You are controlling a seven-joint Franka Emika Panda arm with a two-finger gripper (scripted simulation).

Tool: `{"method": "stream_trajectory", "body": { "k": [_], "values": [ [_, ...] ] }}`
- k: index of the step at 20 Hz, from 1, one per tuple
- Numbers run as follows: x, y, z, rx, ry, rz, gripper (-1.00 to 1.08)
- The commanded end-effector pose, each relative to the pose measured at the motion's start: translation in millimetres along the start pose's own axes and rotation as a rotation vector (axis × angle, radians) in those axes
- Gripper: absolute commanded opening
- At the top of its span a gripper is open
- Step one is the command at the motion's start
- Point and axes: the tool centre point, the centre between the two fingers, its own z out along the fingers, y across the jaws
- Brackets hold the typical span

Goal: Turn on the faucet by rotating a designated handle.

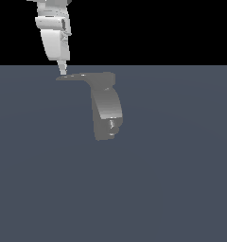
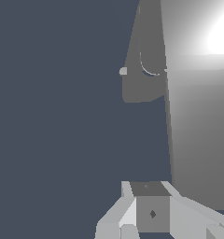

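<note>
Exterior view gives you the whole faucet (image 1: 107,109) mid-floor, its handle (image 1: 73,77) pointing to that view's left, the gripper (image 1: 62,71) meeting its tip. Wrist view adds only the close-up: fingers (image 2: 128,189) flanking a grey block; clamped or not, you cannot tell.

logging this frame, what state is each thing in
matte grey curved faucet body: upright on the floor, untouched
thin flat grey handle blade: sticking out sideways toward the exterior view's left
white gripper: pointing down, tip at the handle's pointed end; open or shut cannot be told
</note>
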Motion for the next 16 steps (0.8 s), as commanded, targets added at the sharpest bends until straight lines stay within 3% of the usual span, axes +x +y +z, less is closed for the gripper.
{"method": "stream_trajectory", "body": {
  "k": [1, 16],
  "values": [
    [4.9, -9.5, 5.7, -0.001, 0.001, 0.037, -1.0],
    [13.6, -21.7, 14.5, -0.003, 0.001, 0.096, -1.0]
  ]
}}
